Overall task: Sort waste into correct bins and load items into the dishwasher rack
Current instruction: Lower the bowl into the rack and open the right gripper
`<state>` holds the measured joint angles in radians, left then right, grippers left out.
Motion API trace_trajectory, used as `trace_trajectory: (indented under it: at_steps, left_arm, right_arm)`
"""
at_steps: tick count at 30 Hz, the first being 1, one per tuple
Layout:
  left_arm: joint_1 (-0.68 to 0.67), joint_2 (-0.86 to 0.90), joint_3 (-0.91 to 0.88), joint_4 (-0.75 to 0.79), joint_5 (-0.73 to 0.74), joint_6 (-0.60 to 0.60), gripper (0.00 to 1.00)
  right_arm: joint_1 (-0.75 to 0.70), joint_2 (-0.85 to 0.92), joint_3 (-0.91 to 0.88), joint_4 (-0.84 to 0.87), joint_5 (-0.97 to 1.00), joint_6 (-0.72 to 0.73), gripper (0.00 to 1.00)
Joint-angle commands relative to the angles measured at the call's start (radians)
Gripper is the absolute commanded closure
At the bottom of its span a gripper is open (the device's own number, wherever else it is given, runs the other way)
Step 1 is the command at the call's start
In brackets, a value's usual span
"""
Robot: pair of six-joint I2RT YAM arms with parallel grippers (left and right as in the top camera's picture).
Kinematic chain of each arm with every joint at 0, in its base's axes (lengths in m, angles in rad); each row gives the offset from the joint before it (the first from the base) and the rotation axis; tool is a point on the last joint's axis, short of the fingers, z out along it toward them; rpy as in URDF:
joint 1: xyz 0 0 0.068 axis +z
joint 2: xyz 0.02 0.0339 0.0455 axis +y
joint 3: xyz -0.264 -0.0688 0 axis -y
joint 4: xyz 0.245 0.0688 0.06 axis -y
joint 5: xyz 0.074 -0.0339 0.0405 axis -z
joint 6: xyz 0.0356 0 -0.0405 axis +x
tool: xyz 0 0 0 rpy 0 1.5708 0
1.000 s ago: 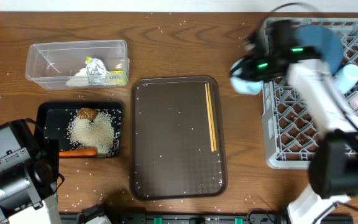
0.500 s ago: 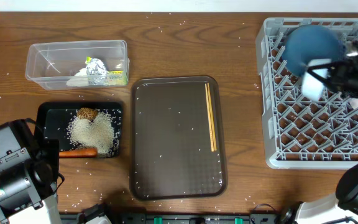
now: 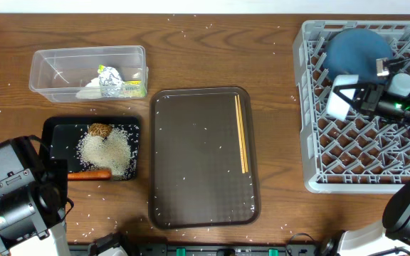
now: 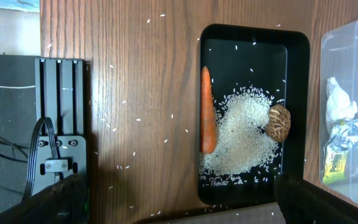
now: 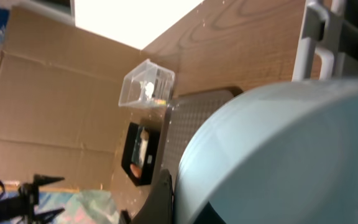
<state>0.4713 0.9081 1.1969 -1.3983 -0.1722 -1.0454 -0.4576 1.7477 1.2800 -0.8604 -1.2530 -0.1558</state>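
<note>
Right gripper (image 3: 354, 96) was clenched on the small white bowl (image 3: 337, 103); left gripper (image 4: 179, 199) sat idle, jaws wide. Rack (image 3: 307, 142): within a second the arm had swung from beyond its left edge to above the lattice. Blue dish (image 3: 358, 50) already stood inside; the small white bowl hung just beside it, not yet set down. Chopsticks (image 3: 242, 135) still lay on the brown tray (image 3: 191, 156), judged last to load.

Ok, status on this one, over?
Left end effector open, parked near the black tray. Right end effector shut on pale bowl, over the rack beside the blue dish. Chopsticks on brown tray, not yet loaded.
</note>
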Motion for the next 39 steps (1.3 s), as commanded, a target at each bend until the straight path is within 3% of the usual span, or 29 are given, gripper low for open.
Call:
trace_trajectory:
  at_steps: [1,8,21,25,30,39]
  left_arm:
    - [0.005,-0.001,-0.001,-0.004,-0.02,0.013,0.02]
    - [0.005,-0.001,-0.001,-0.004,-0.02,0.013,0.02]
    - [0.005,-0.001,-0.001,-0.004,-0.02,0.013,0.02]
    - [0.005,-0.001,-0.001,-0.004,-0.02,0.013,0.02]
    - [0.005,-0.001,-0.001,-0.004,-0.02,0.013,0.02]
    - [0.005,-0.001,-0.001,-0.004,-0.02,0.013,0.02]
  right_arm:
    - [0.01,0.0,-0.043,0.065,-0.014,0.085,0.99]
    - [0.009,-0.001,-0.058,0.101,0.258,0.187,0.99]
    - [-0.002,-0.023,-0.025,0.063,0.443,0.235,0.93]
    - [0.0,-0.026,-0.023,0.07,0.397,0.23,0.99]
    - [0.001,-0.026,-0.023,0.121,0.141,0.192,0.99]
    - [0.06,-0.017,-0.024,0.153,0.168,0.053,0.99]
